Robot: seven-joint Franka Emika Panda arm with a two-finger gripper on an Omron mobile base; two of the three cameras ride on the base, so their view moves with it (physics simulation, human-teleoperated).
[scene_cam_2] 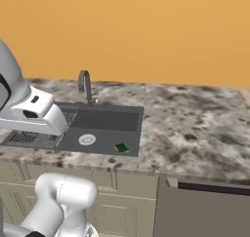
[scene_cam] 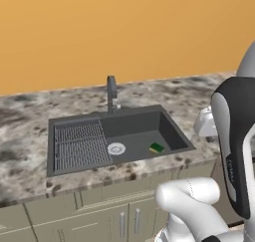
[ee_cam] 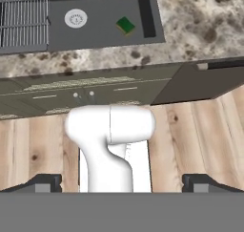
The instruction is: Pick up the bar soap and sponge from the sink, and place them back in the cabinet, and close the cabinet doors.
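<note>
Green-yellow sponge (scene_cam: 157, 148) flat in sink (scene_cam: 74, 124), seemingly alone

I see a plain orange wall (scene_cam: 124, 32) behind a speckled granite countertop (scene_cam_2: 195, 128). Olive-grey base cabinets (scene_cam: 99, 211) run below it, short doors with paired steel handles (scene_cam: 129, 222). Dark panel (scene_cam_2: 205, 211) to the right of them, can't tell what it is. Light wood plank floor (ee_cam: 200, 140). Lighting flat, even.

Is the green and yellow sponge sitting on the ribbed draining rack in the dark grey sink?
No, the green-and-yellow sponge lies on the flat floor of the dark grey sink, right of the round silver drain, apart from the ribbed draining rack.
</note>
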